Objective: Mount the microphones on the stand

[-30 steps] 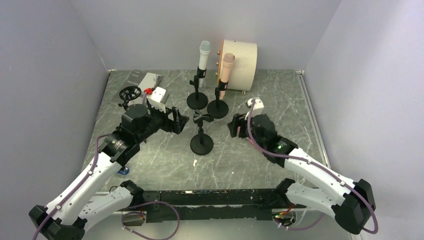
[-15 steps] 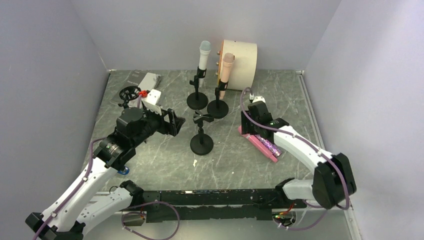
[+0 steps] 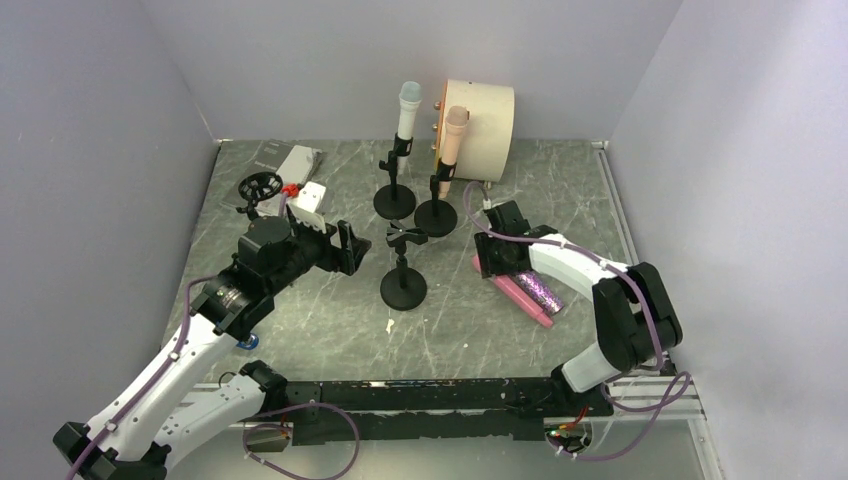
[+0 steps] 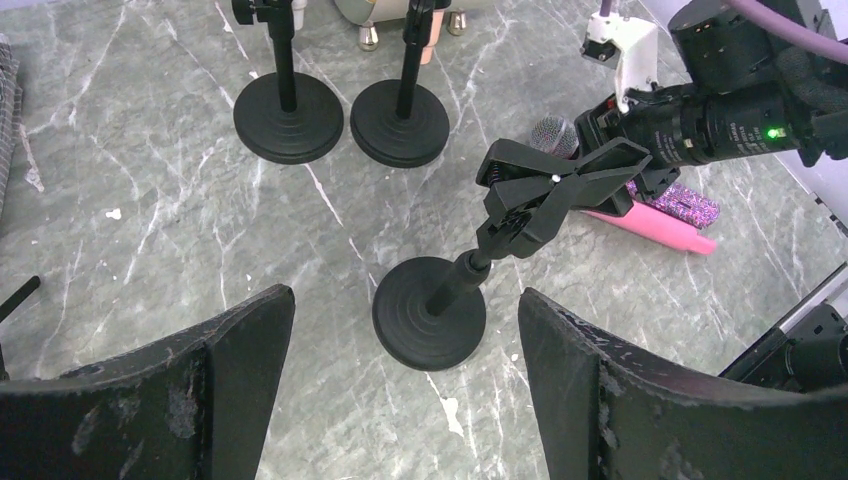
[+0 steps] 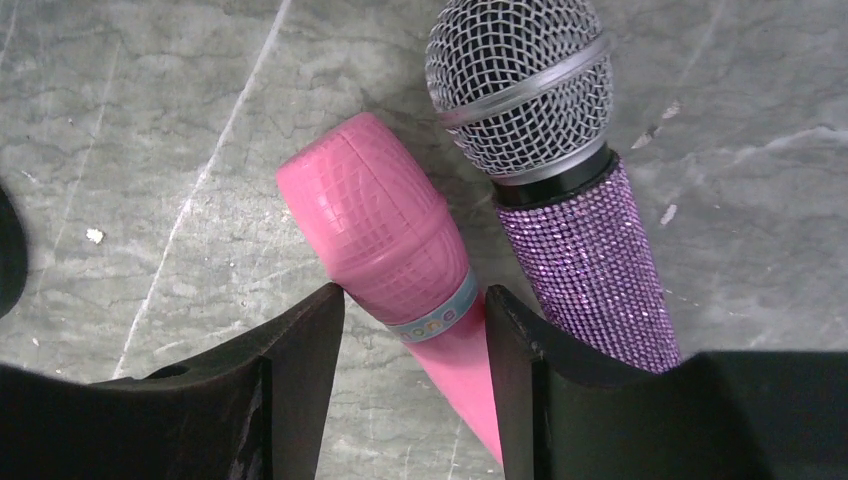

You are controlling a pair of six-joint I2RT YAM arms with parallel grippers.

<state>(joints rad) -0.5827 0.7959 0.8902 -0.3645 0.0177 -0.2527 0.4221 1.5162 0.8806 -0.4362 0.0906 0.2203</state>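
My right gripper has swung down from where it hung a second ago and its fingers have drawn closer together. They now straddle the pink mic just behind its head, though I cannot tell whether they pinch it yet; that mic lies flat on the table, side by side with the purple glitter mic. My left gripper has barely shifted, fingers wide apart around nothing, facing the front stand with its bare clip, while behind it the white mic and the peach mic are each clipped upright in one of the two rear stands.
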